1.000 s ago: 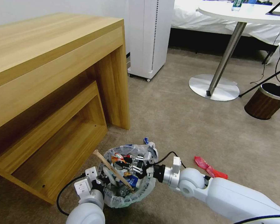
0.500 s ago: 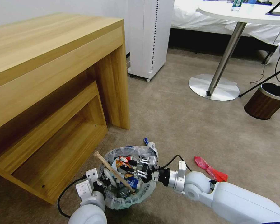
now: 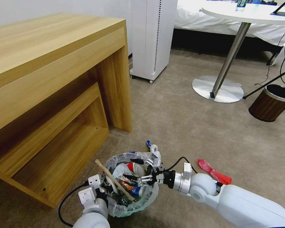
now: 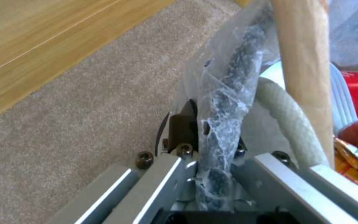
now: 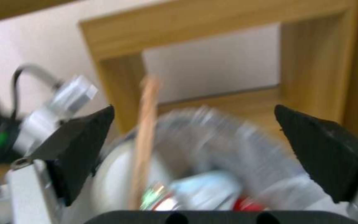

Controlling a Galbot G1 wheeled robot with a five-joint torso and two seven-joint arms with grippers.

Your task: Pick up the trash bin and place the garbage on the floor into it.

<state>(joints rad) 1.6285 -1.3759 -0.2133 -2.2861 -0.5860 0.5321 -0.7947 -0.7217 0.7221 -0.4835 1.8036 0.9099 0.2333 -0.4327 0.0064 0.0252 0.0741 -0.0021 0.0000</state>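
Observation:
The trash bin (image 3: 150,193), small and round with a whitish plastic liner, stands low in front of me on the carpet. My left gripper (image 3: 105,189) (image 4: 210,141) is shut on its near-left rim (image 4: 224,102), liner pinched between the fingers. Garbage fills it: a wooden stick (image 3: 112,179) (image 4: 303,62) leaning out, a white slipper (image 4: 286,118), a red cup (image 3: 132,167), coloured wrappers. My right gripper (image 3: 136,179) (image 5: 204,149) hangs open over the bin's mouth, nothing between its black pads (image 5: 84,146). A red wrapper (image 3: 213,172) lies on the floor to the right.
A wooden desk (image 3: 53,79) with a low shelf stands close on the left. A white cabinet (image 3: 152,38) is behind, a round pedestal table (image 3: 226,63) at the back right, and a brown wood-grain bin (image 3: 270,103) at far right. A blue-white scrap (image 3: 151,145) sits by the bin's far rim.
My right arm has drawn back to the right and its gripper has opened wide over the bin. The bin and my left gripper have shifted slightly nearer to me.

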